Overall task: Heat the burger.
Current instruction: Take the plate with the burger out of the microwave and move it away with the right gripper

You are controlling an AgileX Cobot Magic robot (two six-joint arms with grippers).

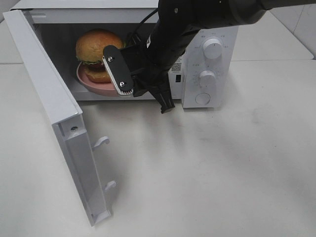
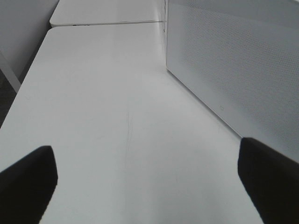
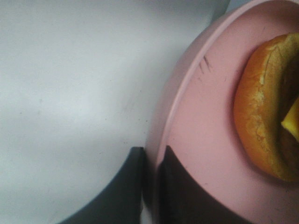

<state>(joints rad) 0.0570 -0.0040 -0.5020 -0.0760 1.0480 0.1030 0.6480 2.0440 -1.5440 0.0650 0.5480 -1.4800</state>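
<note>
One small white microwave oven [image 1: 207,59] on the pale table [image 1: 222,173], and its white door [image 1: 49,98] is swung wide, hanging out toward seven o'clock of the oven with two hook latches on its edge. One round pink plate [image 1: 94,85] is held up off the oven floor, and on it one burger [image 1: 98,52]. On the control panel, at three o'clock from the cavity, I count two round white dials and one round button below them.

Two arms in play. The right gripper [image 3: 149,186] reaches into the mouth of the oven from the upper right. Its dark fingers [image 3: 180,196] are pinched down on the pink plate's rim, one under the lip and one on top, with the rim between them. Clamped on the plate, then, not on the burger.

The left gripper [image 2: 145,177] is off beside the oven's perforated outer wall. Its two black fingertips [image 2: 28,179] stand far apart, nothing between them but bare tabletop, holding nothing.

The burger itself: a domed golden-brown bun on top, a dark patty, a green lettuce edge and a bit of yellow cheese showing, then the lower bun. It stands upright on the plate, narrower than the plate, inside the cavity toward its left side, at ten o'clock from the right gripper.
</note>
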